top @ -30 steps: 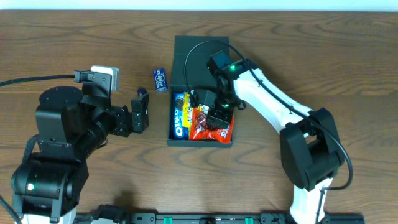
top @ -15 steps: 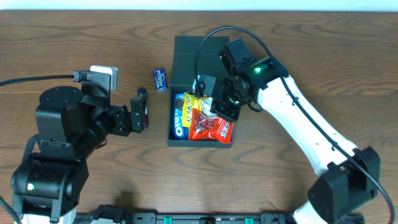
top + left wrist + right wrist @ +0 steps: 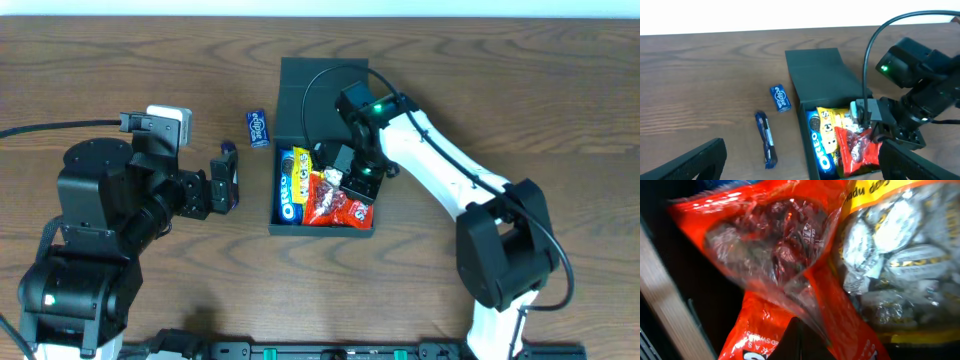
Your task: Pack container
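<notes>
From overhead, the container (image 3: 322, 229) sits at the centre of the surface, its lid flap open toward 12 o'clock. Inside lie an Oreo pack (image 3: 290, 187), a yellow packet (image 3: 305, 165) and a red packet (image 3: 335, 203). The right end effector (image 3: 350, 182) is low over the red packet, and the left end effector (image 3: 228, 180) stands at 9 o'clock of the box. In the left wrist view, its fingers are wide apart and empty; a gum pack (image 3: 781, 97) and a blue bar (image 3: 765, 145) lie outside the box at 9 o'clock. The right wrist view shows only packets, very near, so I cannot tell if this end effector grips. The step seems to be settling the red packet. Next it must lift clear without dragging it out.
</notes>
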You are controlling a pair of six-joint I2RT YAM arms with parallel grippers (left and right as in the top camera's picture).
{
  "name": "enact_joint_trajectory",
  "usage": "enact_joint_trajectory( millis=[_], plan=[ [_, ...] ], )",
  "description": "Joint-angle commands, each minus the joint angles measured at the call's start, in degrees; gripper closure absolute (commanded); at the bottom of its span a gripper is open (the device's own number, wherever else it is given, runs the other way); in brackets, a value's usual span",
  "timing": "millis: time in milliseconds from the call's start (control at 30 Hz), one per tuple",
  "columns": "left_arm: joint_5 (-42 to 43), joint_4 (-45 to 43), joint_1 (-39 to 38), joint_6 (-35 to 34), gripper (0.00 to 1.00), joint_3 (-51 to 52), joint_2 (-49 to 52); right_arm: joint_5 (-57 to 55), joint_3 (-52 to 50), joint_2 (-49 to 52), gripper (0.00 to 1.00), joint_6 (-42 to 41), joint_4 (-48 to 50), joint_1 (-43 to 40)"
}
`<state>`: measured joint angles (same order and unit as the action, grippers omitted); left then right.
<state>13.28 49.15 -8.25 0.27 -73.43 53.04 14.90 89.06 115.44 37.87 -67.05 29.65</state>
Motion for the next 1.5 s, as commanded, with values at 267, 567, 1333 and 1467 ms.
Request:
enact_joint_trajectory(
  millis=[267,567,1333,1467],
  plan=[
    [-0.35,0.13,0.37,1.05,0.02,-1.09,0.11,-1.33,0.17,4.0,0.99,-0.79,-0.37,0.11],
    [-0.68,0.2,0.37,1.07,0.02,-0.72,2.47,6.88,2.4,-0.87,0.99,-0.83,-2.8,0.11],
    [-3.37,1.11,1.99,1.46,0.01,-0.55,29.2,9.31,4.33,-18.23,0.44,-12.59,20.41,-4.7],
    [-2.64,-1.01,4.33,1.49,0.02,-0.55,30.95,9.29,4.33,-18.23,0.3,-12.59,20.46,-5.88]
  ],
)
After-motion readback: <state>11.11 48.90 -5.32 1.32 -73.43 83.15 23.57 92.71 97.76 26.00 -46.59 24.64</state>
